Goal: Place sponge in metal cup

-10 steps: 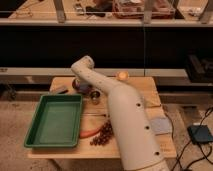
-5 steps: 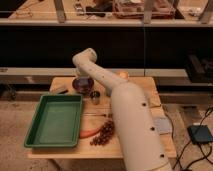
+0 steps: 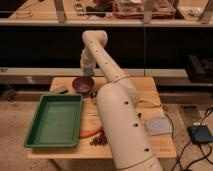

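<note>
My gripper [image 3: 88, 69] hangs above the back of the wooden table [image 3: 150, 97], just over the far rim of a dark maroon dish [image 3: 81, 84]. It is shut on the sponge [image 3: 89, 71], a small pale blue block at its tip. The metal cup [image 3: 93, 94], small and shiny, stands on the table right of the dish, in front of and below the gripper. My white arm rises from the bottom of the view and hides the table's middle.
A green tray [image 3: 54, 120] fills the table's left side, with a dark flat object [image 3: 60, 90] behind it. A carrot [image 3: 90, 133] and grapes [image 3: 98, 141] lie near the front edge. A flat grey cloth [image 3: 159, 125] is at the right.
The arm has risen from low beside the maroon dish, lifting the gripper and the sponge out of the dish. The elbow now stands much higher.
</note>
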`<state>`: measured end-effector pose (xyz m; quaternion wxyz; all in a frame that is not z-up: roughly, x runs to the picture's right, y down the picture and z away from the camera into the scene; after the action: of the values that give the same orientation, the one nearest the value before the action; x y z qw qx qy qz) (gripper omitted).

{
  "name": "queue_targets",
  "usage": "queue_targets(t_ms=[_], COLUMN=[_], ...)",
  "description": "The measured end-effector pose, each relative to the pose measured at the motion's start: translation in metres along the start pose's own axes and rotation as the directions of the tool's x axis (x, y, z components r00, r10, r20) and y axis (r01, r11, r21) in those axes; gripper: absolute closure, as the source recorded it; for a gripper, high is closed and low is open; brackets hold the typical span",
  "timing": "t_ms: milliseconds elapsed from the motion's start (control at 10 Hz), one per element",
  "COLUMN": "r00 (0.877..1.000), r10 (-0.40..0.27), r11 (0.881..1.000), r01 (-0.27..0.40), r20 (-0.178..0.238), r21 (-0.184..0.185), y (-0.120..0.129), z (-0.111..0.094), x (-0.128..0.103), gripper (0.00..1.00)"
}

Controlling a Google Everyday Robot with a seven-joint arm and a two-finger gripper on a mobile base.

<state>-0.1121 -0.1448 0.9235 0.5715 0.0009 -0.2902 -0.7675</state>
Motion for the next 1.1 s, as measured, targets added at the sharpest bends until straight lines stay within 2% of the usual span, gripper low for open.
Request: queue_targets(t_ms=[200, 500, 600, 900, 1100], r00=[0.999, 0.996, 0.993, 0.983, 0.977], r10=[-0.03, -0.085, -0.105, -0.154, -0.162], r11=[1.0, 0.996, 0.993, 0.986, 0.985], r01=[0.03, 0.086, 0.107, 0.16, 0.169], r20=[0.017, 0.036, 0.049, 0.104, 0.136], r21=[0.002, -0.027, -0.048, -0.05, -0.045], y=[-0.007, -0.029, -0.032, -0.042, -0.044], z=[-0.012, -0.03, -0.035, -0.035, -0.032], x=[-0.026, -0.077, -0.094, -0.113, -0.128], gripper=[0.77, 0.77, 0.77, 0.77, 0.77])
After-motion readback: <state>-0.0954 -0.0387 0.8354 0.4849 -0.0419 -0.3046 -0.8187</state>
